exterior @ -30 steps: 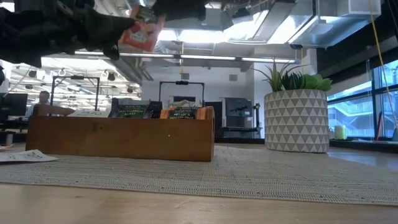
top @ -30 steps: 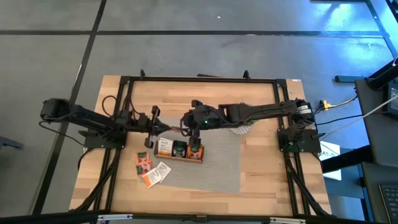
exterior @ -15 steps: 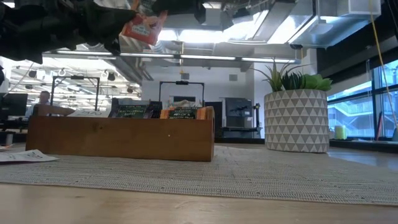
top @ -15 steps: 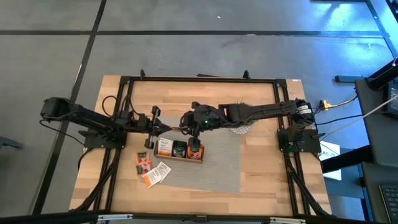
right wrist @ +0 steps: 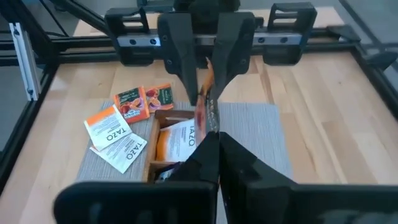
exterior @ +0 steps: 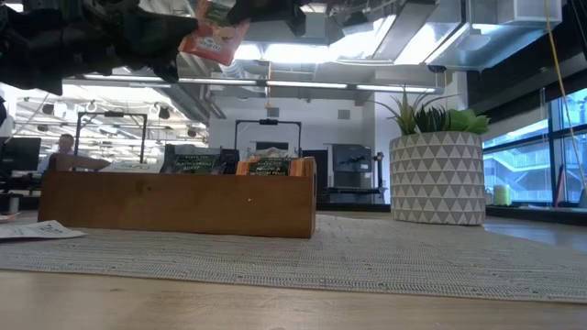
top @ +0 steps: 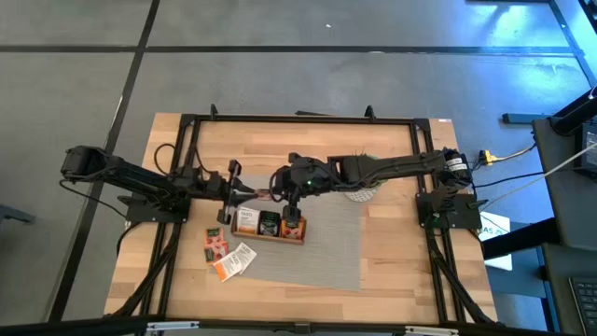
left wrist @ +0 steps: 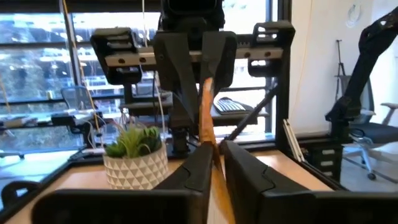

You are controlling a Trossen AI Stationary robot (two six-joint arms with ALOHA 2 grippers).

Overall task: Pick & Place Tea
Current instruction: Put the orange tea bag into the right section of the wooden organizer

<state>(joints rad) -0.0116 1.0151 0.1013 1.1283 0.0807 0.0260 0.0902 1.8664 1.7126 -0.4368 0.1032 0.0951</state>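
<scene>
A red-orange tea sachet (exterior: 213, 37), small, flat and square with a printed picture on its face, hangs in the air above the wooden tray (top: 268, 224), held between the two pincers, which meet over the tray's far edge. In the right wrist view the right pincer (right wrist: 211, 138) is closed on the sachet's near edge. The left pincer (top: 250, 194) faces it with its fingers around the opposite edge; whether they press or stand slightly apart I cannot tell.

The tray has three compartments, each holding upright sachets: white-and-orange, dark, and red-orange. A white-and-orange one in the tray reads "TAZO" (right wrist: 184, 138).

Four more sachets lie flat at the edge of the grey mat (top: 326, 247) beside the tray: two red-orange (right wrist: 134, 102) and two white-and-orange (right wrist: 107, 129), the latter also marked "TAZO". In the low view, the labels on the tray's sachets are too small to read.

A green plant in a white patterned pot (exterior: 437, 178) stands on the tabletop (top: 392, 271) beyond the tray.
</scene>
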